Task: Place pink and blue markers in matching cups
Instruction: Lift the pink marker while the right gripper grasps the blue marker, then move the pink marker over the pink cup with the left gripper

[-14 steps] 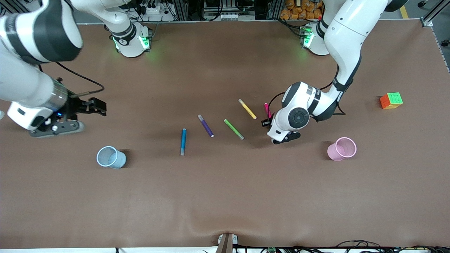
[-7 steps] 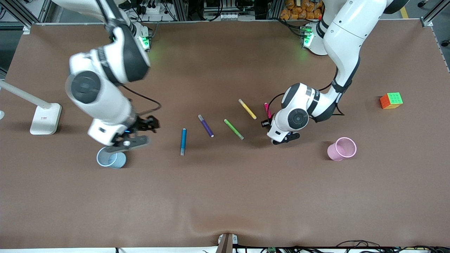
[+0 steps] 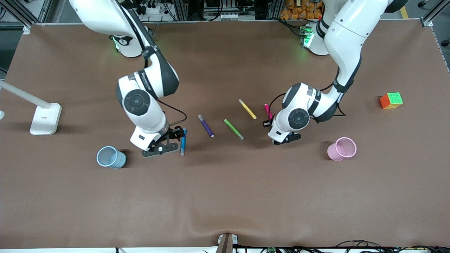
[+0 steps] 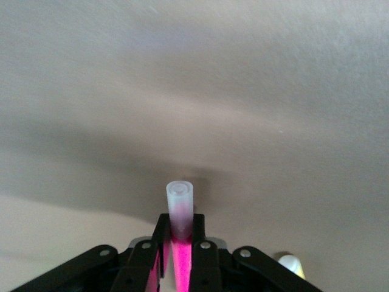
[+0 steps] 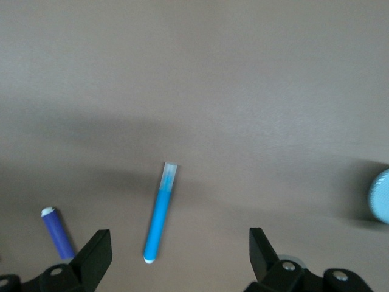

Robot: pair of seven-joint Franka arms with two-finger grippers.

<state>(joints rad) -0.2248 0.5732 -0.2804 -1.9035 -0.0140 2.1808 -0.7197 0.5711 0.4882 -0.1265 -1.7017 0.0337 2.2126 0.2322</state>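
Note:
The pink marker [image 3: 267,109] is clamped between my left gripper's [image 3: 270,121] fingers. In the left wrist view its pale cap [image 4: 180,201] sticks out past the shut gripper [image 4: 180,226], low over the table. The blue marker [image 3: 183,141] lies on the table. My right gripper [image 3: 174,135] hangs right beside it, toward the light blue cup [image 3: 110,157]. In the right wrist view the gripper [image 5: 177,249] is open and empty, with the blue marker [image 5: 159,216] between its fingers and below them. The light pink cup [image 3: 341,149] stands upright toward the left arm's end.
A purple pen [image 3: 205,125], a green pen [image 3: 233,129] and a yellow pen [image 3: 247,108] lie between the two grippers. A colour cube [image 3: 391,100] sits toward the left arm's end. A white lamp base [image 3: 45,118] stands at the right arm's end.
My right arm has swung in from the right arm's end of the table, past the blue cup, to the blue marker. My left gripper has barely moved and has just closed on the pink marker.

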